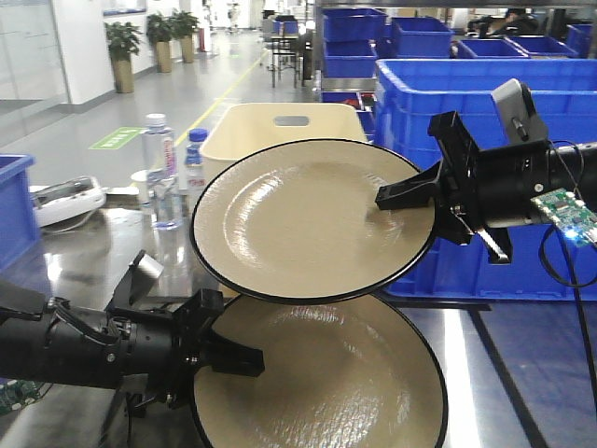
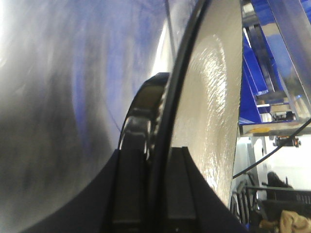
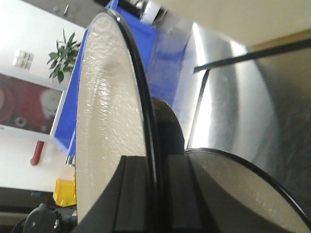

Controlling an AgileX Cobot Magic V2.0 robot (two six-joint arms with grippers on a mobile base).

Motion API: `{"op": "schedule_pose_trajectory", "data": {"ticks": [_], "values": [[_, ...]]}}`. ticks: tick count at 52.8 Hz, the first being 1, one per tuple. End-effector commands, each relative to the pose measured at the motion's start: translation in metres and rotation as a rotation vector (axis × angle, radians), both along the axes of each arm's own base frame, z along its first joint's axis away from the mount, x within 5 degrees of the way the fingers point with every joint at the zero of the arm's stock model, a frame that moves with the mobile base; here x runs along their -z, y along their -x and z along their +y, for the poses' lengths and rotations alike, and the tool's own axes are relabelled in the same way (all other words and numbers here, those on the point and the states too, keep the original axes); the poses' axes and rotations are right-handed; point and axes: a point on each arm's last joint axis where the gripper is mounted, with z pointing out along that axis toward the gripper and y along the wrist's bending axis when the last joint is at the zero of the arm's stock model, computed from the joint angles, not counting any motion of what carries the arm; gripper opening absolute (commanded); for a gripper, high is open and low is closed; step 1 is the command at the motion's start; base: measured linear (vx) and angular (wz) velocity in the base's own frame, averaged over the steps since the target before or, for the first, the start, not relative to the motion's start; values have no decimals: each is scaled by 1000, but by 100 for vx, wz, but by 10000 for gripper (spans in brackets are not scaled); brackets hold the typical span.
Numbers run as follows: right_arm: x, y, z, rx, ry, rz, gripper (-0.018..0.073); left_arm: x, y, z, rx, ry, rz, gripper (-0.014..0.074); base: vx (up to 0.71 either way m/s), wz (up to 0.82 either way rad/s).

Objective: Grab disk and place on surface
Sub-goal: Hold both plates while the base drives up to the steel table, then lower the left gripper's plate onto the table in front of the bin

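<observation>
The right gripper (image 1: 399, 196) pinches the rim of the upper plate (image 1: 308, 219), its fingers closed tight on the edge. That way the plate hangs at a slant in the air. The left gripper (image 1: 233, 359) holds the lower plate (image 1: 326, 378) the same way, with its fingers squeezed on the black rim. The lower plate is well above the shiny dark table (image 1: 84, 271) and does not touch it. The upper plate is partly over the lower one, so it would probably need to go to one side before it comes down, or the two plates could bump. A line of black tape (image 1: 504, 369) runs along the table on the right, with bare table beside it. Behind are big blue bins (image 1: 522, 103), a cream tub (image 1: 289, 126) and some water bottles (image 1: 160, 173), all well away from the plates.
</observation>
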Motion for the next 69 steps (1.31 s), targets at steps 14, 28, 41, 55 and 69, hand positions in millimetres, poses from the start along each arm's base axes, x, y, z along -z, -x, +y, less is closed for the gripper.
{"op": "schedule_pose_trajectory", "data": {"ticks": [14,28,41,55,69], "values": [[-39,14,-1,32,-131,-103,-6,-32,7,-2,-16,133,-38,1,22,-17],[-39,14,-1,32,-131,-103,-6,-32,7,-2,-16,133,-38,1,13,0],[-39,14,-1,32,-131,-103,-6,-32,7,-2,-16,133,-38,1,6,2],[-39,14,-1,32,-131,-103,-6,-32,7,-2,-16,133,-38,1,1,0],[-39,14,-1,32,-131,-103,-6,-32,3,-1,-59,121,-52,1,0,0]]}}
